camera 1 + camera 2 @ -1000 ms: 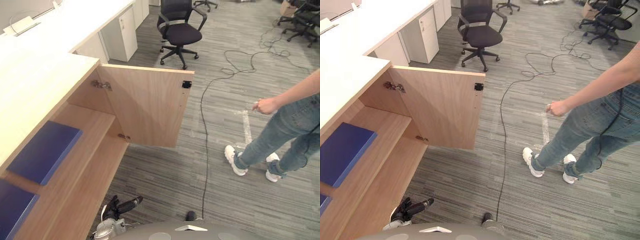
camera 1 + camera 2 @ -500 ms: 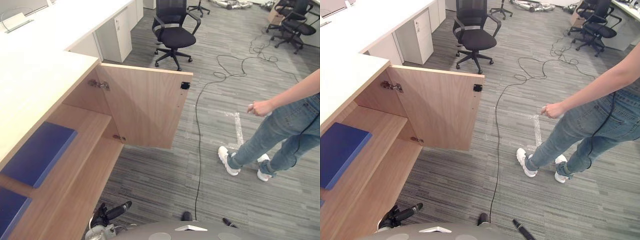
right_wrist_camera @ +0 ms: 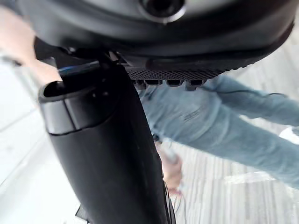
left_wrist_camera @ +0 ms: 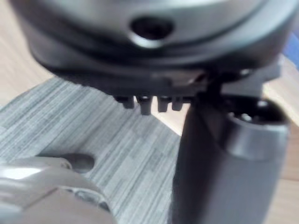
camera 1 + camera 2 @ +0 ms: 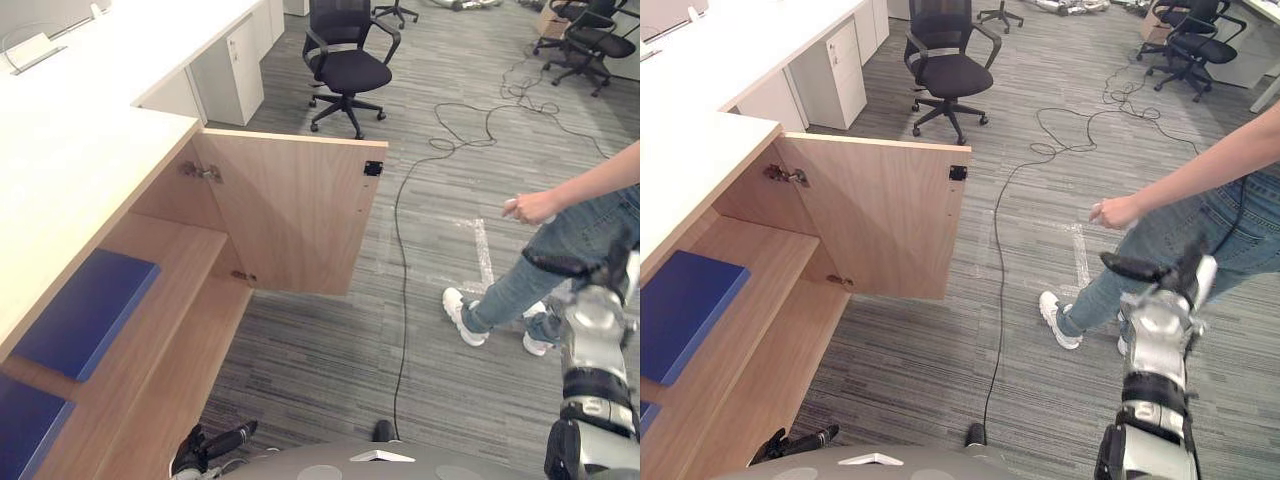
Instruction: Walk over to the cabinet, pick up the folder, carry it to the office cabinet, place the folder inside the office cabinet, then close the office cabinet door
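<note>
Office cabinet at the robot's left, seen from above, its door swung wide open over the carpet and hung on two hinges along its inner edge. Inside, a blue folder lies flat on the upper shelf, well apart from both hands; a second folder, also blue, lies nearer the camera on the same side and is cut by the frame edge. The left hand hangs low beside the cabinet's open front, close above the carpet, fingers relaxed and roughly straight, holding nothing; its wrist view shows the thumb standing free and the fingertips in a short row, with carpet and pale wood past them. The right hand is raised at the robot's right, well clear of the door, fingers extended toward the left and empty; its wrist view shows the thumb apart from the fingers, with blue jeans behind. A person in jeans and white shoes stands on the carpet just beyond the right hand, one hand closed in a loose fist in front of the body. A black chair stands beyond the door, beside a long white desk.
</note>
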